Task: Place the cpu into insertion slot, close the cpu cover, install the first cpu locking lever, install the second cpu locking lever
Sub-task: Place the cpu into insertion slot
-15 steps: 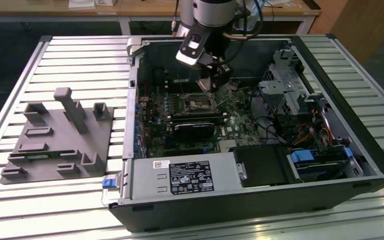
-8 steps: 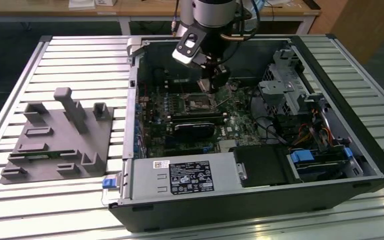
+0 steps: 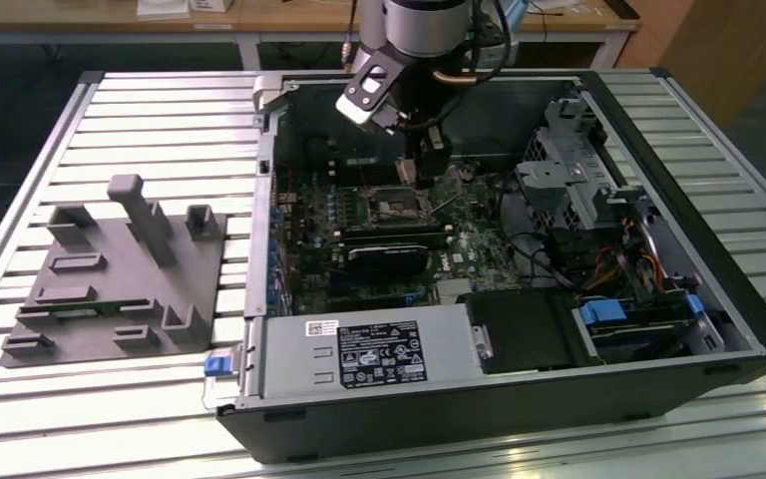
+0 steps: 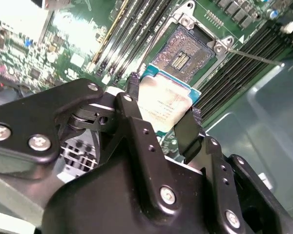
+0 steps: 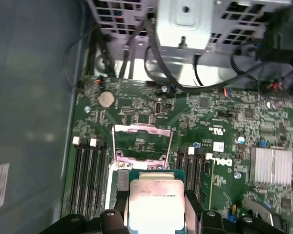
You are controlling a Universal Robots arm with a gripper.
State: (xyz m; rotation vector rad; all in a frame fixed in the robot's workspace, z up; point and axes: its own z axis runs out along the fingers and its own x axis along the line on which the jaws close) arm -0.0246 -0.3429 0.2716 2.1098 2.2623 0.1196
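The black hand [image 4: 162, 105] sits closest to the lens in both wrist views. Its two fingers [image 4: 188, 131] are narrowed onto opposite edges of the cpu [image 4: 168, 97], holding it. The cpu's pale silvery face is turned toward the camera, with a blue-green border showing along one edge.

In the second wrist view, the insertion slot [image 4: 188, 51] lies open beyond the chip, its dark contact field bare inside a grey metal rim. The cpu hangs close to the slot but is not seated in it. A thin metal lever [image 4: 254, 57] stretches away from one corner of the slot. Long black memory slots [image 4: 136, 29] run alongside on the green motherboard [image 4: 63, 44].

In the first wrist view, the hand [image 5: 155, 209] holds the cpu [image 5: 155, 197] over the slot. The cpu cover [image 5: 141, 128], a thin silvery frame with a large window, stands raised just past the chip.

In the exterior view, the arm [image 3: 417, 30] comes down from the upper centre of the frame. Its hand [image 3: 423, 170] is inside an open computer case [image 3: 702, 329], just above the insertion slot [image 3: 397, 203]. A black card [image 3: 390, 254] lies lower on the board, and a labelled power supply [image 3: 356, 354] fills the case's lower part. The case rests on a slatted metal counter [image 3: 157, 110]. A grey fixture block [image 3: 117, 279] sits toward the exterior view's left.
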